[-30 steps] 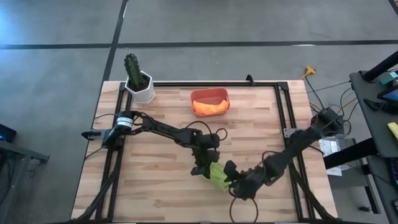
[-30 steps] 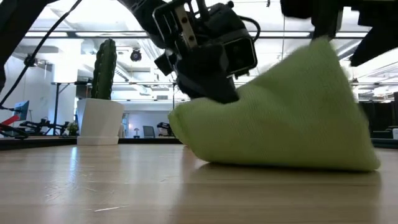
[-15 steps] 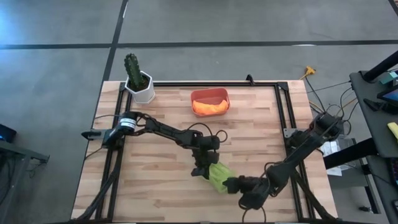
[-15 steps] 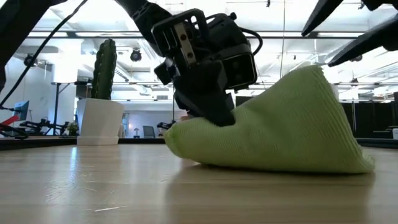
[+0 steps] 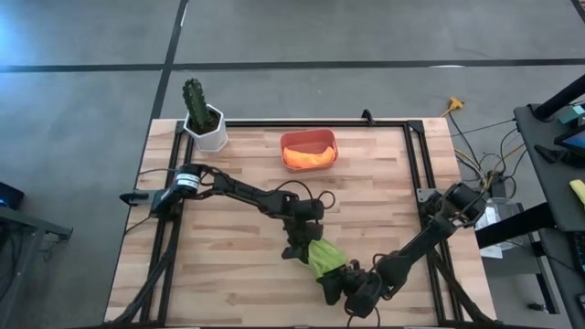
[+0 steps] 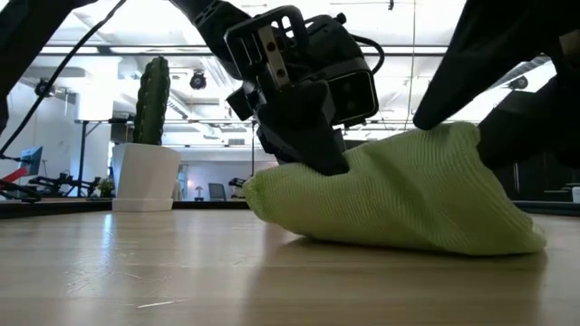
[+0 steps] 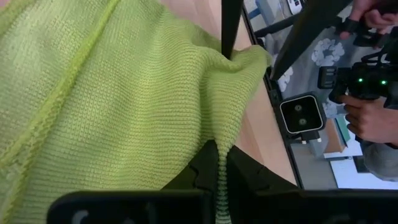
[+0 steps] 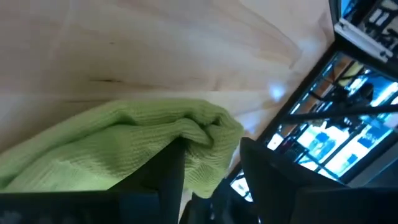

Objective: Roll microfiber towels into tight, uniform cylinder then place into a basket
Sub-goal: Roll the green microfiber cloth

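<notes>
The lime green towel (image 5: 320,256) lies bunched on the wooden table near its front edge, its underside on the boards (image 6: 399,204). My left gripper (image 5: 297,245) is shut on the towel's far-left end. My right gripper (image 5: 336,281) comes from the near right and is part open around the towel's other, slightly raised end (image 6: 453,136). The salmon-red basket (image 5: 309,149) stands at the far middle with the orange towel (image 5: 307,157) lying inside it. My left gripper pinches a raised fold of the towel (image 7: 219,163) between its two shut fingers, slanting down from the table's far left. Below the fold the cloth rests on the table. My right gripper has the towel's bunched end (image 8: 208,140) between its two fingers (image 8: 171,171), several layers, coming at a downward slant from the near right. That end stands a little above the table; the rest lies on it.
A white pot with a green cactus (image 5: 203,117) stands at the far left corner. A black frame (image 5: 416,155) runs along the table's edges. Beyond the table's near edge a person's hands (image 7: 367,118) hold a controller. Bare wood lies left of the towel.
My right gripper has sunk and moved toward the near edge, rolling about its own axis while part open at the towel's end. That end, a tall peak before, has come down lower. The left-held end has stayed in place.
</notes>
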You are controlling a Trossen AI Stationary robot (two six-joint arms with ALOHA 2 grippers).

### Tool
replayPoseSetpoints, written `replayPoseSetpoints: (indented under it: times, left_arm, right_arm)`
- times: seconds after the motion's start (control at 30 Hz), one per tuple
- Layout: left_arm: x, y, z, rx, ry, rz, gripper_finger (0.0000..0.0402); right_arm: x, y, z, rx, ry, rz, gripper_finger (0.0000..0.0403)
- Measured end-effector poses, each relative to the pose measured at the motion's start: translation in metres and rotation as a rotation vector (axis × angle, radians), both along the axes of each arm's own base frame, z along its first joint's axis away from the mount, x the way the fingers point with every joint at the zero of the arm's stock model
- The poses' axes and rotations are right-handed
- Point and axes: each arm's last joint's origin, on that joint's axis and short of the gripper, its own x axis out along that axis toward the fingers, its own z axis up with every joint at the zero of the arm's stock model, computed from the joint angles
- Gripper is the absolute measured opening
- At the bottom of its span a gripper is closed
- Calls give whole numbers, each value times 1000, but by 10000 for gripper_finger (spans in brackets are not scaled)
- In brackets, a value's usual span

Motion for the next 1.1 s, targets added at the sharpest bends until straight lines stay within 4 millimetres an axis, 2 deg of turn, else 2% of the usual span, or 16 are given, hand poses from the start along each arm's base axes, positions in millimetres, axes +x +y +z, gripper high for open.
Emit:
replayPoseSetpoints:
  times: [0.2, 0.43, 0.87, 0.97, 1.1]
  left_arm:
    - [0, 0, 0, -1, 2, 1, 1]
    - [-1, 0, 0, -35, 20, -8, 1]
    - [1, -1, 5, -59, 7, -27, 1]
    - [1, -1, 5, -59, 7, -27, 1]
    - [1, -2, 5, -58, 8, -28, 1]
  right_arm:
    - [6, 5, 2, -114, -17, 36, 150]
    - [7, 6, 6, -197, 54, 69, 144]
    - [6, 5, 4, -181, 112, 119, 133]
    - [6, 3, 2, -167, 103, 86, 115]
    - [6, 2, 2, -45, 61, -46, 62]
